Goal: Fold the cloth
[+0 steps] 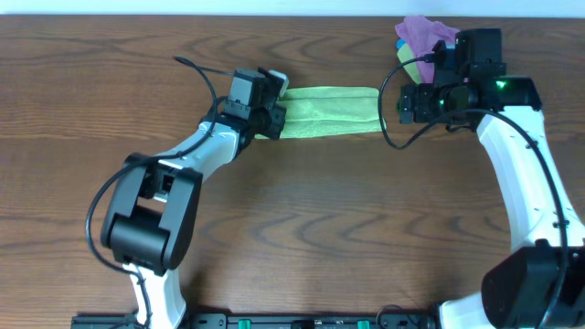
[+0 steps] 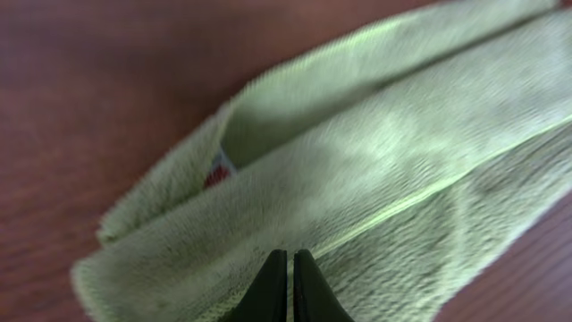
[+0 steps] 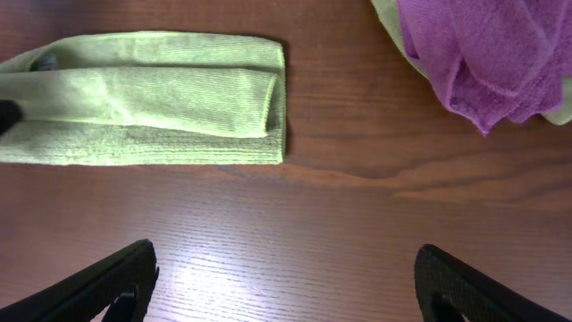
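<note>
The lime-green cloth (image 1: 329, 110) lies on the table as a long folded strip. It also shows in the left wrist view (image 2: 357, 161) and the right wrist view (image 3: 152, 98). A small white tag (image 2: 219, 168) peeks from between its layers at the left end. My left gripper (image 1: 274, 114) is at the strip's left end. Its fingertips (image 2: 291, 259) are closed together on a fold edge of the cloth. My right gripper (image 1: 402, 99) hovers just off the strip's right end, wide open and empty (image 3: 286, 268).
A purple cloth (image 1: 422, 35) bundled with a yellow-green cloth (image 1: 405, 57) lies at the back right, close to the right arm; both show in the right wrist view (image 3: 483, 54) (image 3: 389, 18). Brown wooden tabletop (image 1: 320, 219) lies in front.
</note>
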`<state>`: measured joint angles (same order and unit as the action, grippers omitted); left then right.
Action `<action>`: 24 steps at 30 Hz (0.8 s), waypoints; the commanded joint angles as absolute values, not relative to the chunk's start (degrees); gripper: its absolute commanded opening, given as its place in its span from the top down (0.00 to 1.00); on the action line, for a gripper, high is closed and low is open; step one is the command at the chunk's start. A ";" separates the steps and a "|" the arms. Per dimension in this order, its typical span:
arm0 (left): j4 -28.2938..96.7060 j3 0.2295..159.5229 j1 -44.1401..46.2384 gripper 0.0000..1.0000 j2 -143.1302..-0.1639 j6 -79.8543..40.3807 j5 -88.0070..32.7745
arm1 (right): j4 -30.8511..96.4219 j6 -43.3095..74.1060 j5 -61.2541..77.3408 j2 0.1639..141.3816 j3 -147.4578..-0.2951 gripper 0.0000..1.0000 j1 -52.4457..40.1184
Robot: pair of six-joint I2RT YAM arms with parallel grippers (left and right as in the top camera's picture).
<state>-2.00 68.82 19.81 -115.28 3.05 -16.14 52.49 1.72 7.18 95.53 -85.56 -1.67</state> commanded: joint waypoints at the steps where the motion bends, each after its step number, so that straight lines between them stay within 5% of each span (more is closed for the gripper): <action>1: -2.81 70.28 19.79 0.94 -117.05 3.84 -16.12 | 52.18 0.10 8.69 94.83 -84.86 0.07 -1.58; 24: 3.16 70.28 19.79 0.94 -120.53 4.51 -16.12 | 53.39 -1.32 9.32 94.83 -84.55 0.09 -1.58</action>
<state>1.52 70.26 19.81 -118.89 3.29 -16.32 52.69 0.19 8.60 95.53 -85.10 -1.67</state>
